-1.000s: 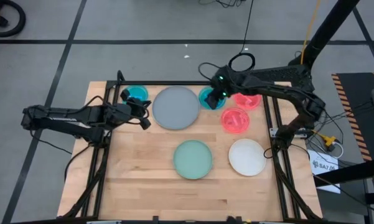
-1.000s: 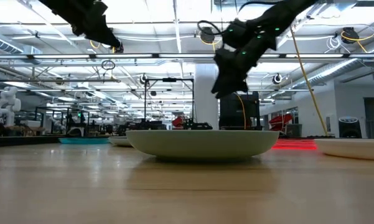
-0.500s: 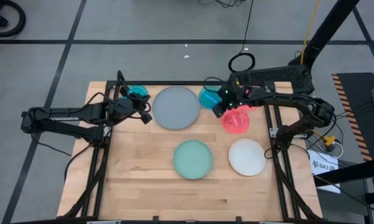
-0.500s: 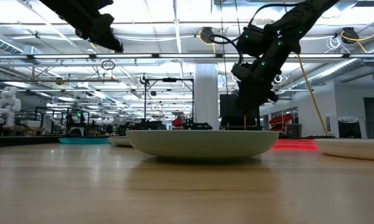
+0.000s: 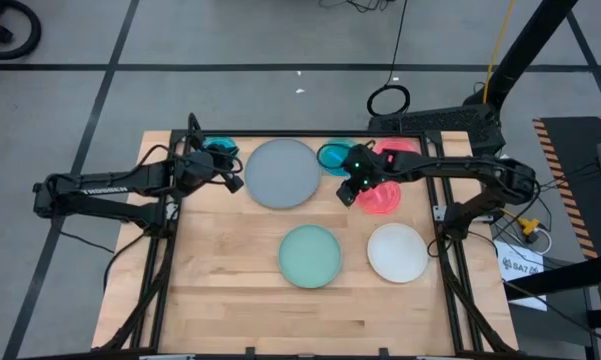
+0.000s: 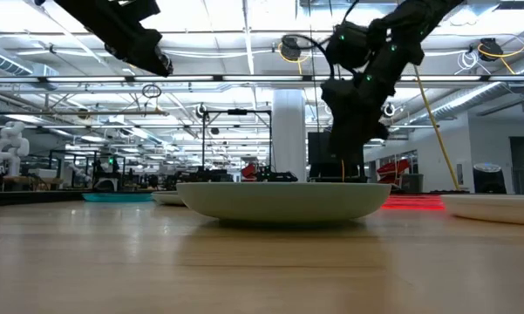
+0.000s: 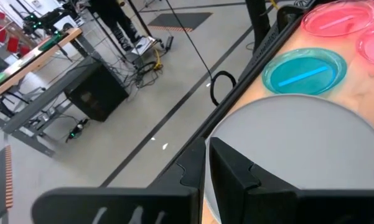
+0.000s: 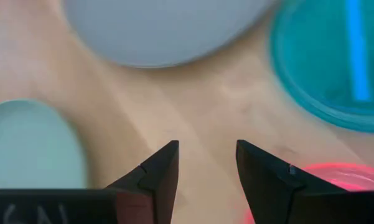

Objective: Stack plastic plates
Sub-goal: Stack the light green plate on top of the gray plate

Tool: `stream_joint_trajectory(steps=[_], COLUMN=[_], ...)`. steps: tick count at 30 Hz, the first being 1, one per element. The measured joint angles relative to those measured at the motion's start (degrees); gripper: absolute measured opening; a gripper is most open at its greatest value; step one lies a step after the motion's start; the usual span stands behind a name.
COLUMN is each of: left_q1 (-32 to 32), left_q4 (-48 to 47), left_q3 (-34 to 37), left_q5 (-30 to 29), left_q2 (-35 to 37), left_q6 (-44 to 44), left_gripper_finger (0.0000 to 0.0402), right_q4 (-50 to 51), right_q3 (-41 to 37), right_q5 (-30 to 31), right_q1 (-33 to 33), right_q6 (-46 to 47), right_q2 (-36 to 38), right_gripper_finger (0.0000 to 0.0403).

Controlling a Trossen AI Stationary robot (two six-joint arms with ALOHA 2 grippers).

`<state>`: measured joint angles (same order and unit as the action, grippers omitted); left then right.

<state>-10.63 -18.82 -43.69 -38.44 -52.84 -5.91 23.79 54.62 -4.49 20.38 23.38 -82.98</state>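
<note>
Seven plates lie flat on the wood. In the high view the large grey plate (image 5: 282, 172) is at the far middle, with one teal-blue plate (image 5: 331, 156) to its right and another (image 5: 219, 148) to its left. Two pink-red plates (image 5: 398, 150) (image 5: 382, 196) lie far right, the mint green plate (image 5: 310, 255) and the white plate (image 5: 397, 252) nearer. No light blue plate shows. My right gripper (image 8: 205, 152) is open over bare wood between the grey, teal-blue and nearer pink-red plates. My left gripper (image 7: 206, 155) is shut, raised at the grey plate's left rim (image 7: 286, 118).
A black frame rail (image 5: 310, 134) runs along the table's far edge, close behind the far plates. Bare wood (image 5: 225, 255) shows on the near left. In the low view the mint green plate (image 6: 283, 201) hides the table behind it but not the right gripper's fingertips.
My right gripper has moved from above the teal-blue plate beside the grey one toward the table's near edge. It now hangs over the bare wood beside the nearer pink-red plate. The plates have not moved.
</note>
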Motion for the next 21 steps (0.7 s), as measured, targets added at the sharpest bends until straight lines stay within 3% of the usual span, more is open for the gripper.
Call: stream_joint_trajectory(steps=[9,14,18,21], left_q1=[-0.17,-0.14,-0.14,-0.14], left_q4=[-1.77,-5.48,-5.47,-5.58], left_q3=[0.0,0.01,-0.01,0.01], left_q5=[0.14,5.65,9.26,10.6], left_q2=[0.0,0.0,0.0,0.0], left_q6=[-0.47,1.26,2.76,4.19], left_gripper_finger=[0.003,0.003,0.003,0.003], right_q4=[7.07,8.81,12.48,17.15], right_q3=[9.87,12.28,12.52,12.52], right_q5=[1.79,2.93,2.31,-1.35], right_q1=[-11.06,-16.56,-20.0,-22.24], right_q6=[0.12,1.59,8.42,17.05], right_q2=[0.02,0.0,0.0,0.0], right_gripper_finger=[0.0135,0.0124,0.0121,0.0121])
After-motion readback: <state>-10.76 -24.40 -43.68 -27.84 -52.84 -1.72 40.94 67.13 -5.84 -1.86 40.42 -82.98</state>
